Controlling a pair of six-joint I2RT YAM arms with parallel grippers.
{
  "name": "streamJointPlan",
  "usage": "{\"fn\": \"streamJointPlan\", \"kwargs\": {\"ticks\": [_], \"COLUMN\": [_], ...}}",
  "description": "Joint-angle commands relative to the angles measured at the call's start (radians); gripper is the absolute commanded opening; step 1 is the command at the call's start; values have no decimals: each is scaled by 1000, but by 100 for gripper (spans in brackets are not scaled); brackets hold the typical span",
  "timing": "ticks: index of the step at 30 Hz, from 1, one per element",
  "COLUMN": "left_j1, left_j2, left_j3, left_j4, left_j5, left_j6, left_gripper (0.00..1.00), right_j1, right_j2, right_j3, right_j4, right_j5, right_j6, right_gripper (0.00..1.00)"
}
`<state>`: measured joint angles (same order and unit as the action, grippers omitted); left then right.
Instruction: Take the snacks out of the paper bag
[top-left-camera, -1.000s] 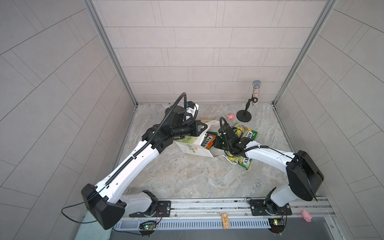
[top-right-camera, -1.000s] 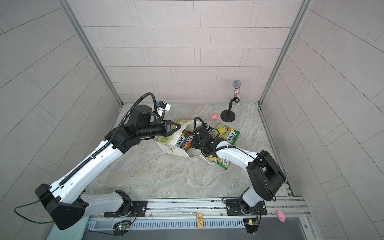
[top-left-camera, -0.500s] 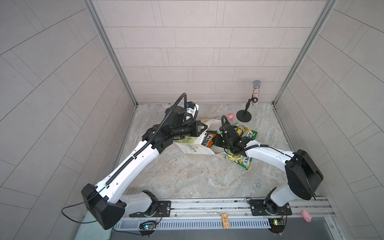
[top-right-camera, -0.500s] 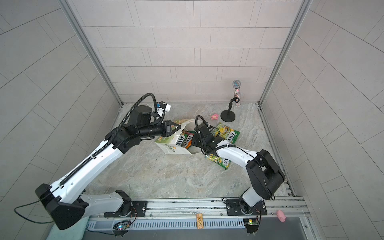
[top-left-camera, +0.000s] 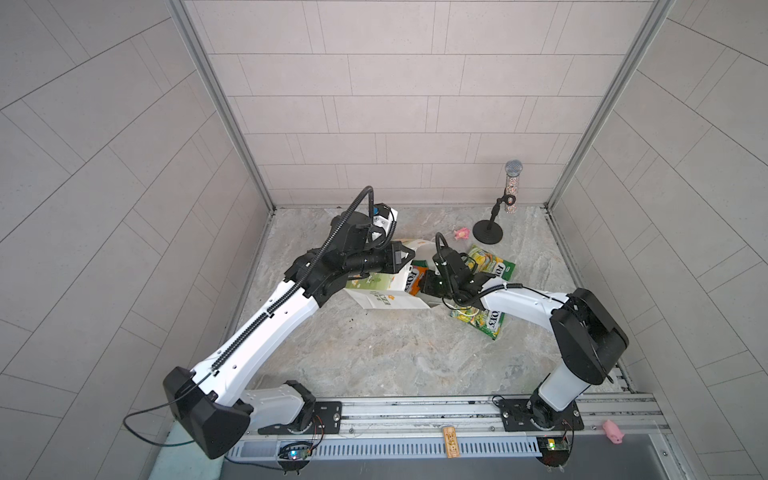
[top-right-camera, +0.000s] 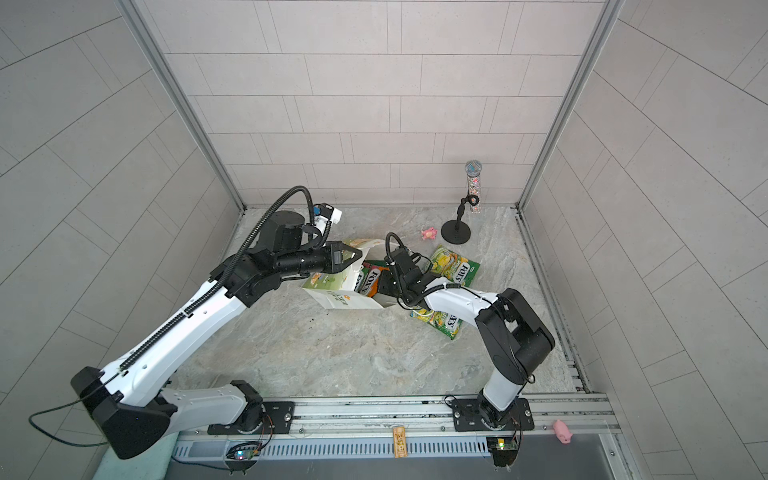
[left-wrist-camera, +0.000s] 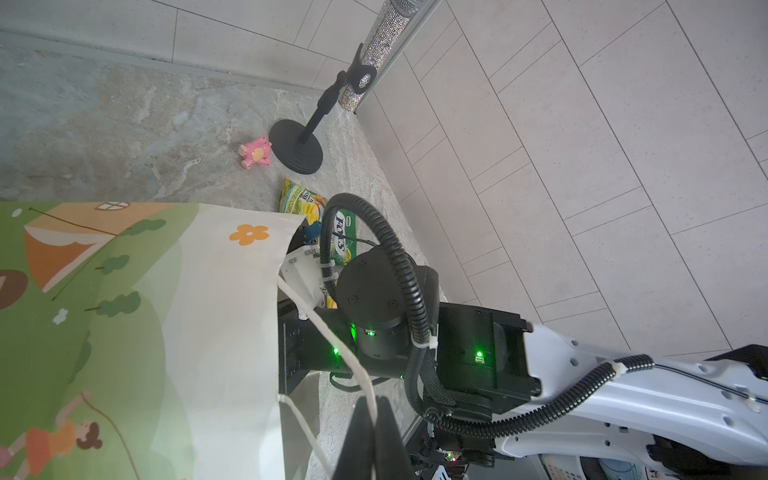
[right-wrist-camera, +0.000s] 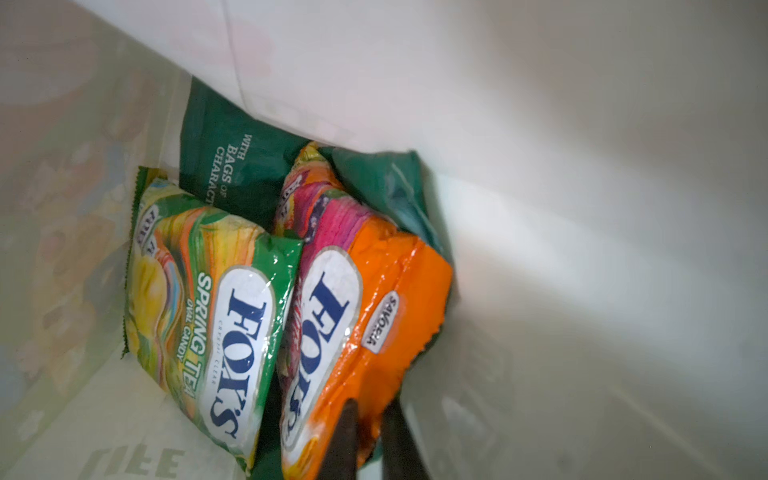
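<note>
The snacks are only partly out. Behind the right jaws, outside the bag, a far FOX'S packet (top-left-camera: 492, 266) and a near FOX'S packet (top-left-camera: 482, 322) lie on the table (top-left-camera: 374, 353).

Inside the paper bag (top-left-camera: 390, 301), the right gripper (right-wrist-camera: 372, 436) pinches narrow on the corner of the orange FOX'S packet (right-wrist-camera: 365, 332). The Spring Tea packet (right-wrist-camera: 208, 316) lies just beside the jaws, and the dark green chips bag (right-wrist-camera: 232, 166) is beyond them. The left gripper (left-wrist-camera: 370, 440) is clamped on the white cord handle (left-wrist-camera: 316, 324).

The pinch takes only a glossy edge, so a pull may slip it free. With only a cord restraining it, the bag may also slide along.

Only the right wrist view shows the pinch. Only the left wrist view shows the cord between the jaws. Both top views hide each grip but show the bag lying on its side.
</note>
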<state>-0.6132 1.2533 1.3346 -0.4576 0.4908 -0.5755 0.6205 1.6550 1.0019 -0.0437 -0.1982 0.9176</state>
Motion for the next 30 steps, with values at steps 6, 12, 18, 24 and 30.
{"fn": "streamJointPlan", "kwargs": {"ticks": [6,12,18,24,30], "left_j1": [-5,-5,-4,-3,-4], "left_j2": [0,0,0,-2,2], "left_j3": [2,3,3,0,5], "left_j4": [14,-2,-7,-9,-6], "left_j5": [17,5,0,0,3], "left_j6": [12,24,26,25,22], "left_gripper": [0,0,0,0,0], "right_j1": [-8,-30,-46,-48,-46], "right_j2": [-116,-198,-266,-254,-172], "right_j3": [-6,-74,-147,-134,-113], "right_j4": [25,73,140,31,25], "right_j5": [-34,-87,-86,-13,-38], "right_j6": [-34,-34,-55,-72,-72], "right_gripper": [0,0,0,0,20]}}
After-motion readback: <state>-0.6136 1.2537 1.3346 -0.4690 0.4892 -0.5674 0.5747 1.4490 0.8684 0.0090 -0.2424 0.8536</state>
